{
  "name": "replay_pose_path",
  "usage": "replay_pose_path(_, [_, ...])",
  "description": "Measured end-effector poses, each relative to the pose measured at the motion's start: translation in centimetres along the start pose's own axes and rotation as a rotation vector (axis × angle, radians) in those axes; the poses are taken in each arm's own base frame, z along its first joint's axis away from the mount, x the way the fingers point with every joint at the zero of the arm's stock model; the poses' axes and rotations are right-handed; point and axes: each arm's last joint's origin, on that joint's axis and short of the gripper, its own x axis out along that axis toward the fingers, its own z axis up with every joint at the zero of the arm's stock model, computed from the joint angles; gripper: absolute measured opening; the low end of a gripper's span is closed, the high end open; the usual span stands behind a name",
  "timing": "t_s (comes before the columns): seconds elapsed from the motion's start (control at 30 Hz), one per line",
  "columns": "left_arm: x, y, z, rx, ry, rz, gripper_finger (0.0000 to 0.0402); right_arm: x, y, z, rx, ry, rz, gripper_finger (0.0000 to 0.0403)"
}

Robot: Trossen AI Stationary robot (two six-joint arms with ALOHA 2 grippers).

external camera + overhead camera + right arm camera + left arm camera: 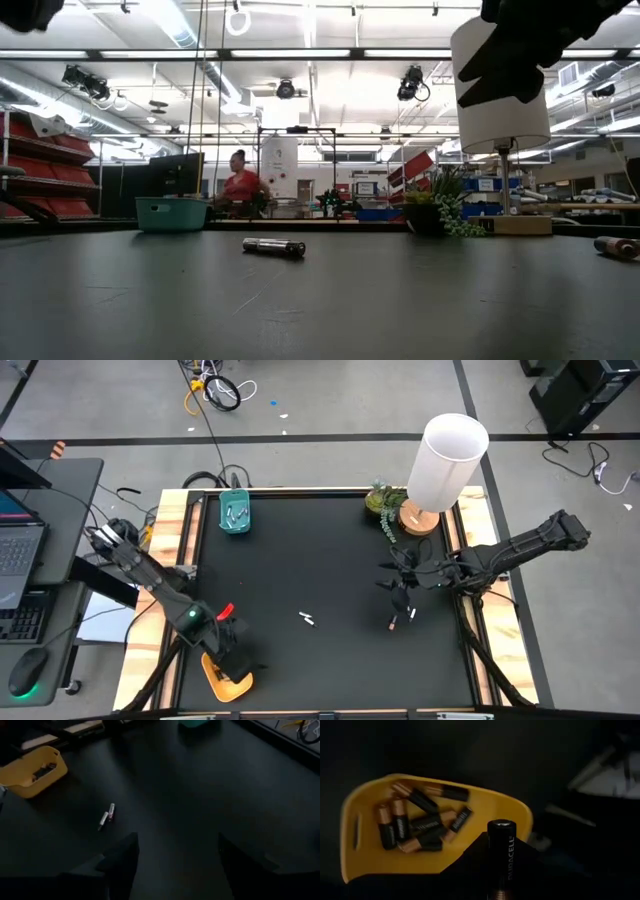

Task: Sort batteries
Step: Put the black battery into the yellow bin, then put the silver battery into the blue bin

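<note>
High view: black matte tabletop (330,570) framed in pale wood. Left gripper (232,660) hangs over the yellow oval plastic tray (222,686) at the near left corner. Right gripper (398,592) sits over the right half of the tabletop, well apart from the tray. Two pale slim batteries (308,619) lie side by side near the tabletop's middle; two other batteries lie just beside the right gripper. Teal rectangular plastic tray (236,512) at the far left edge, with pale batteries inside. White cylindrical lamp on a wooden base (441,470) and a small green potted plant (383,500) at the far right.

Low view: the slim pair lies flat mid-tabletop; the teal tray stands far behind it. A person in a red top (240,186) is in the room beyond.

Left wrist view: jaws clenched on an upright black copper-banded battery (501,855), held just above the yellow tray's rim. Inside the tray, a loose heap of dark batteries with copper ends (417,822).

Right wrist view: jaws released, spread wide, nothing between them; the pale pair lies ahead on the tabletop, the yellow tray farther off.
</note>
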Motion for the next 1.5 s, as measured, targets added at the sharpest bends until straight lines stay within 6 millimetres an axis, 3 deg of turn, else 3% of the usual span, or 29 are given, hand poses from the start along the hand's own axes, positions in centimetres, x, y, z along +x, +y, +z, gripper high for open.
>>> replay_pose_path(0.4, [3.2, 3.5, -0.7, -0.107, -0.029, 0.073, 0.0067, 0.0, 0.4, 0.4, 0.084, -0.024, 0.059, 0.025])
replay_pose_path(0.73, [4.3, 5.3, -0.5, -0.198, -0.034, 0.118, 0.0068, 0.0, 0.4, 0.4, 0.085, -0.026, 0.06, 0.0247])
replay_pose_path(0.9, [4.3, 5.3, -0.6, -0.2, -0.018, 0.122, 0.0087, 0.0, 0.4, 0.4, 0.082, -0.026, 0.06, 0.0246])
replay_pose_path(1.23, [4.3, 5.4, -0.7, -0.194, 0.037, 0.133, 0.0189, 0.0, 0.4, 0.4, 0.075, -0.026, 0.06, 0.0242])
replay_pose_path(1.37, [4.1, 5.0, -0.8, -0.188, 0.042, 0.134, 0.0197, 0.0, 0.4, 0.4, 0.075, -0.026, 0.06, 0.0242])
replay_pose_path(1.5, [3.2, 3.5, -0.8, -0.089, -0.031, 0.066, 0.0187, 0.0, 0.5, 0.4, 0.076, -0.017, 0.077, 0.024])
